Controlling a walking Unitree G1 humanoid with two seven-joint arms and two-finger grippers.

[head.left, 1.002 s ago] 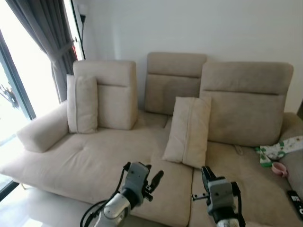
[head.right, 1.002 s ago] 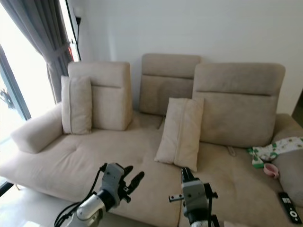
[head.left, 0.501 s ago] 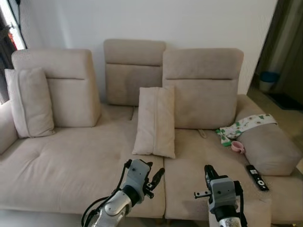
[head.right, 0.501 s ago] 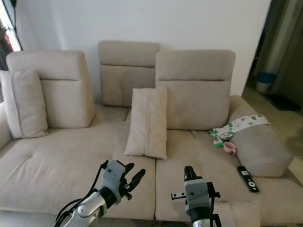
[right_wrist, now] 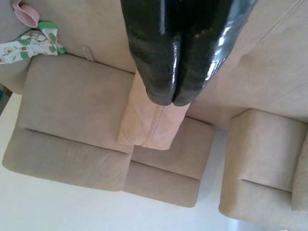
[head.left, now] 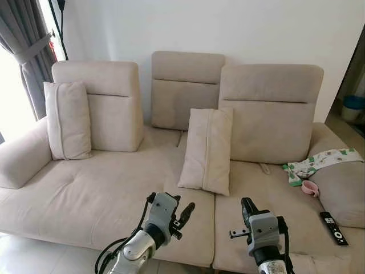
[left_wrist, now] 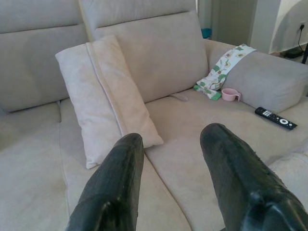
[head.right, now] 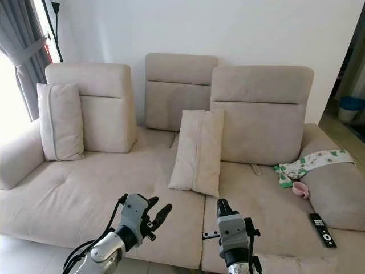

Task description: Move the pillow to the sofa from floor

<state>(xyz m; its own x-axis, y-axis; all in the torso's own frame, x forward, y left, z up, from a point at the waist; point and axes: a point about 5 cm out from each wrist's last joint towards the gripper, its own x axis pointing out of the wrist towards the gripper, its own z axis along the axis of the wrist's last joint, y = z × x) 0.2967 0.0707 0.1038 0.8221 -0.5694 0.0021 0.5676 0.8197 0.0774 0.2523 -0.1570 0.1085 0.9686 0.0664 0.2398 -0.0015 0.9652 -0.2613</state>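
Left gripper [head.left: 181, 217] held spread and empty, right gripper [right_wrist: 172, 91] clenched on nothing, pillow [head.left: 206, 151] seen propped upright on the sofa [head.left: 102, 194] seat, so placement is judged done; only arm retraction is called for.

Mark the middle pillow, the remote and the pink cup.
middle pillow [head.left: 206, 149]: left eye view, centre of its front face.
remote [head.left: 333, 228]: left eye view, middle of its black body.
pink cup [head.left: 309, 188]: left eye view, its rim.

Pillow [head.left: 206, 150] upright on sofa [head.left: 102, 194]
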